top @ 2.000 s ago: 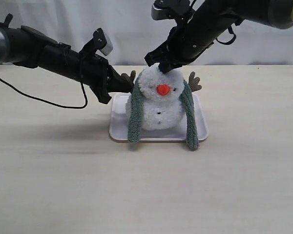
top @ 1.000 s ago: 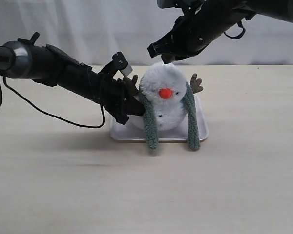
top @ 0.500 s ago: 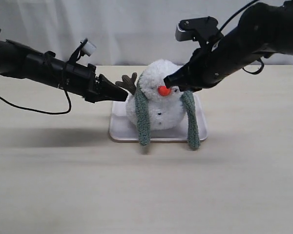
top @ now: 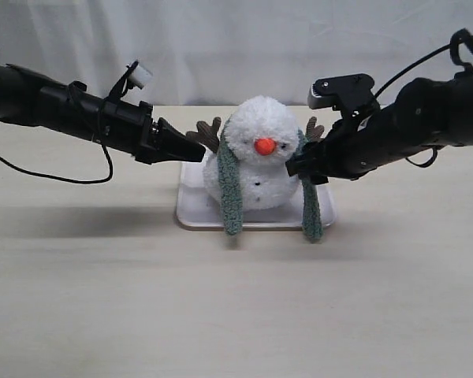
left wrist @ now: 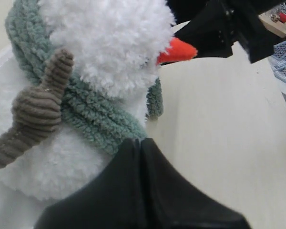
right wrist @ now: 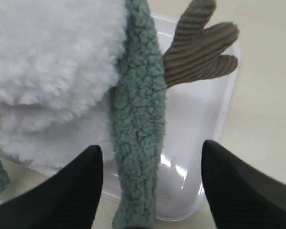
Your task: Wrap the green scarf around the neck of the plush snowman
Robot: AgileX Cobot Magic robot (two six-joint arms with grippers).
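Note:
The plush snowman (top: 256,153) stands on a white tray (top: 191,211). The green scarf (top: 232,197) runs behind its neck, and both ends hang down the front past the tray's edge. My left gripper (top: 197,152) is shut and empty, its tip just beside the snowman's brown twig arm (top: 207,132). In the left wrist view the shut tips (left wrist: 142,141) sit close under the scarf (left wrist: 95,114). My right gripper (top: 297,167) is open by the other hanging end (top: 310,205). In the right wrist view its fingers (right wrist: 151,150) straddle that scarf strip (right wrist: 138,95) without touching it.
The tray's rim (right wrist: 205,119) lies under the right gripper, with the other twig arm (right wrist: 200,52) above it. A black cable (top: 55,175) trails from the left arm over the table. A white curtain hangs behind.
My right gripper dropped from above the head, past the nose, to the scarf's right end and opened. My left gripper nudged the left end forward, drew back, and now holds still.

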